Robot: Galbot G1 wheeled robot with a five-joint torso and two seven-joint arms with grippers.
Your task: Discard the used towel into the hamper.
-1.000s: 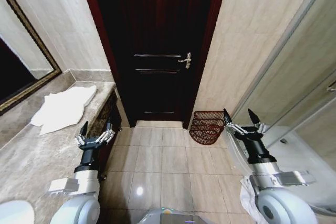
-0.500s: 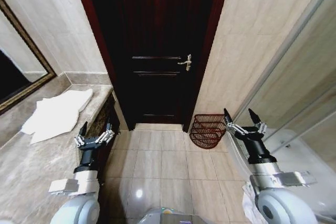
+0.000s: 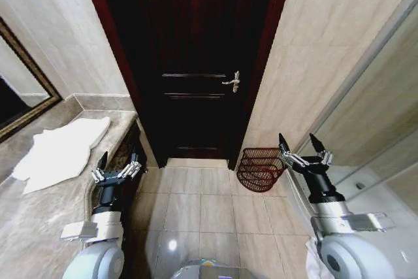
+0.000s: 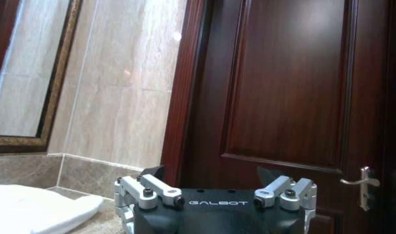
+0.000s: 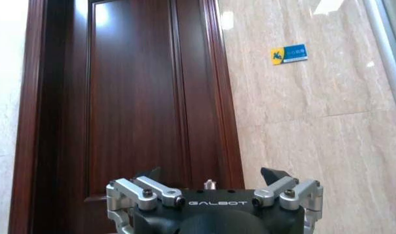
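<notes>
The towel, white and crumpled, is seen lying on the marble desk at the left. The left tool and right tool are held wide, empty. The wire hamper is set on the tiled floor by the dark door, as before; the view has shifted.

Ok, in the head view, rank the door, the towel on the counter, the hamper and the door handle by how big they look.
1. Door, by far the largest.
2. Towel on the counter.
3. Hamper, clearly smaller than the towel in this view, though it stands farther from the camera.
4. Door handle, smallest.
</notes>
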